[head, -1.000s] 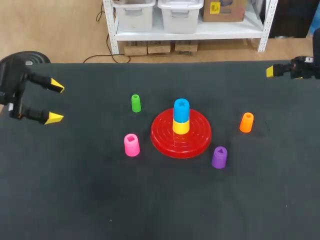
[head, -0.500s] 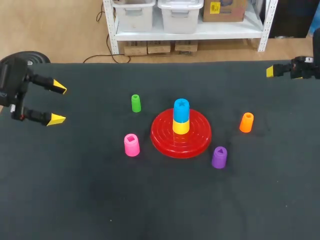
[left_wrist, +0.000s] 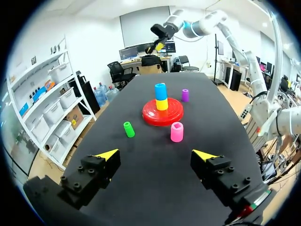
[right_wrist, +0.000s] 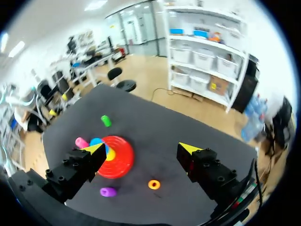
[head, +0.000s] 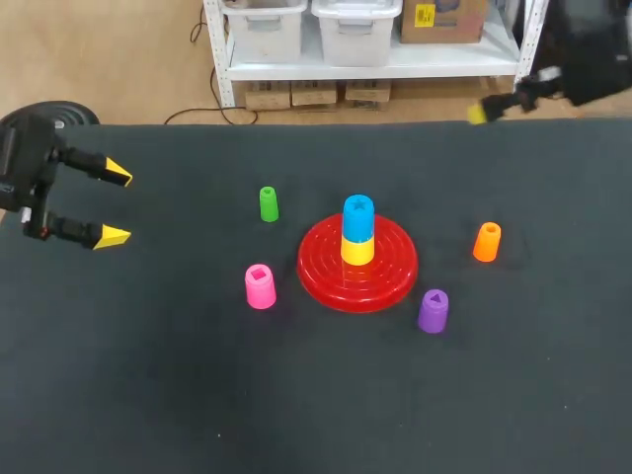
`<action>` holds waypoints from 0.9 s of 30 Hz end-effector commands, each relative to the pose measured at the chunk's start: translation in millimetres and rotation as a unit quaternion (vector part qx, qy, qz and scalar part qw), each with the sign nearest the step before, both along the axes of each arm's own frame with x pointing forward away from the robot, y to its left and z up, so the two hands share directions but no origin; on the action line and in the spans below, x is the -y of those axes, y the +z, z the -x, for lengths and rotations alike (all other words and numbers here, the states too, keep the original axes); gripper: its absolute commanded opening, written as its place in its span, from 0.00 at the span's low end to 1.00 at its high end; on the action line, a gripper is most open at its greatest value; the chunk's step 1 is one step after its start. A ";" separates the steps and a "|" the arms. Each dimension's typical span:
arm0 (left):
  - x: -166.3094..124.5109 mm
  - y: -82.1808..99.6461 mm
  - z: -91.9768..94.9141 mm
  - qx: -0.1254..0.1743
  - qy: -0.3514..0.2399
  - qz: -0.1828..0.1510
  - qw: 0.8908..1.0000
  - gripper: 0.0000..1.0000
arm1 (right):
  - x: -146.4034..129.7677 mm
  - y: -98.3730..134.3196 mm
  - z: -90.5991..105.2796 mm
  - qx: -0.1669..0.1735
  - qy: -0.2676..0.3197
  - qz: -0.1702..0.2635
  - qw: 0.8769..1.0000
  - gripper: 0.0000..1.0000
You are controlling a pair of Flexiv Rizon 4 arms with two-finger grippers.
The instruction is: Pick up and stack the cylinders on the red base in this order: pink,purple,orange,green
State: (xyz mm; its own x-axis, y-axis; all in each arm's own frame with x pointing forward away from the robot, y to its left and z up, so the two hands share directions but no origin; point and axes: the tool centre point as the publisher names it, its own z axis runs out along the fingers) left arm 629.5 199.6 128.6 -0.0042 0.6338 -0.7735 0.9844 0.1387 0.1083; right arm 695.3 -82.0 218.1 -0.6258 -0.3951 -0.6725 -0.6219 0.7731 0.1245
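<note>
The red base (head: pixel 390 276) sits mid-table, carrying a yellow cylinder (head: pixel 357 250) with a blue one (head: pixel 357 215) on top. Around it stand the pink cylinder (head: pixel 260 286) at front left, the green (head: pixel 268 203) at back left, the orange (head: pixel 487 241) to the right and the purple (head: pixel 433 310) at front right. My left gripper (head: pixel 114 205) hovers open and empty near the table's left edge, far from the pink cylinder (left_wrist: pixel 177 132). My right gripper (right_wrist: pixel 142 148) is open and empty, high above the table's back right, looking down on the orange cylinder (right_wrist: pixel 153 184) and the base (right_wrist: pixel 120 162).
The dark table cloth (head: pixel 296 395) is bare apart from these pieces, with wide room in front of the base and at both sides. My right arm (head: pixel 583 69) hangs over the table's back right edge.
My right arm has lifted and swung left from the back right edge, its yellow tip now higher and nearer the middle. The left gripper has barely shifted. No cylinder has moved.
</note>
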 end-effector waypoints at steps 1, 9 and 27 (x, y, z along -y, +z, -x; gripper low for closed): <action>-0.4 -0.7 1.5 0.002 0.001 0.001 1.000 1.00 | -47.3 1.3 7.4 0.009 0.145 0.090 0.985 1.00; -0.4 -0.7 1.5 0.002 0.001 0.001 1.000 1.00 | -47.3 1.3 7.4 0.009 0.145 0.090 0.985 1.00; -0.4 -0.7 1.5 0.002 0.001 0.001 1.000 1.00 | -156.5 3.6 42.2 0.020 0.341 0.161 0.926 1.00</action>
State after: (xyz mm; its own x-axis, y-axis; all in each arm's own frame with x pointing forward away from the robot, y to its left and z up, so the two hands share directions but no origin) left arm 629.3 199.6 128.7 -0.0043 0.6338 -0.7735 0.9843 0.1392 0.1086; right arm 644.3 47.4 222.6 -0.2211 -0.8263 -0.5180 -0.9398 0.3224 -0.1131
